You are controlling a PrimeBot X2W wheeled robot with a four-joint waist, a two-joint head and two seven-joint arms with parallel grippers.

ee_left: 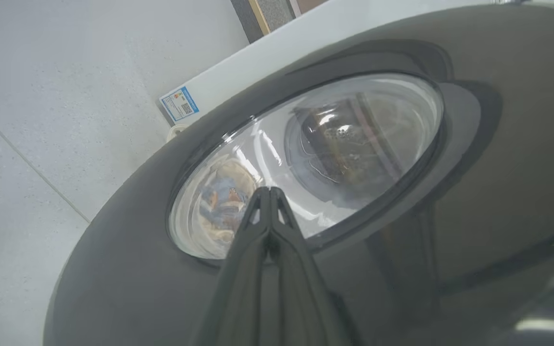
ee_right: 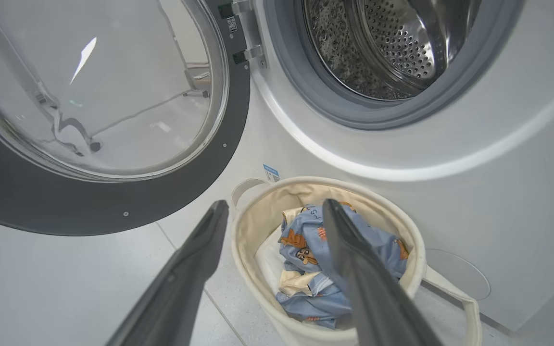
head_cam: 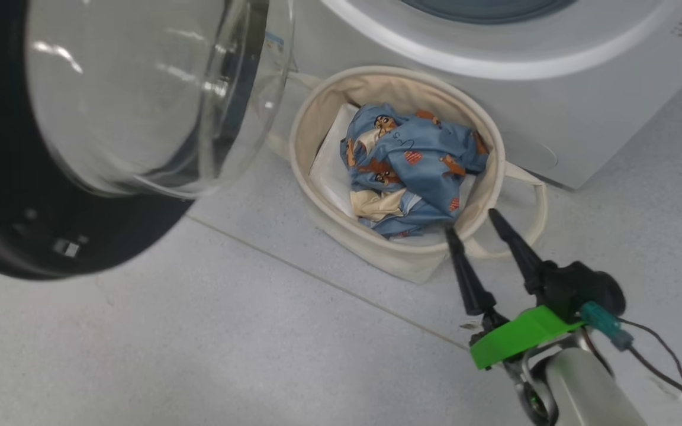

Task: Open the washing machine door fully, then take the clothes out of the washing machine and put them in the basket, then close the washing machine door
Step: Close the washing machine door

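Your right claw (head_cam: pixel 470 222), spread apart, hovers at the basket (head_cam: pixel 299 136) rim; clothes (head_cam: pixel 412 165) lie inside. Your left claw (ee_left: pixel 268 190), pinched together, points at the open door (ee_left: pixel 498 192).

The clothes (head_cam: pixel 412 165) lie in the basket (head_cam: pixel 400 90) before the washing machine (head_cam: pixel 554 100); the washing machine door (head_cam: pixel 21 231) stands left.

1. The floor (head_cam: pixel 199 343) is pale grey speckled tile, crossed by one thin grout line (head_cam: pixel 317 278).
2. The washing machine (head_cam: pixel 584 118) stands on it, white and boxy.
3. The basket (head_cam: pixel 376 251) sits on the tiles just before the machine's front, one loop handle (head_cam: pixel 539 207) drooping to the floor.
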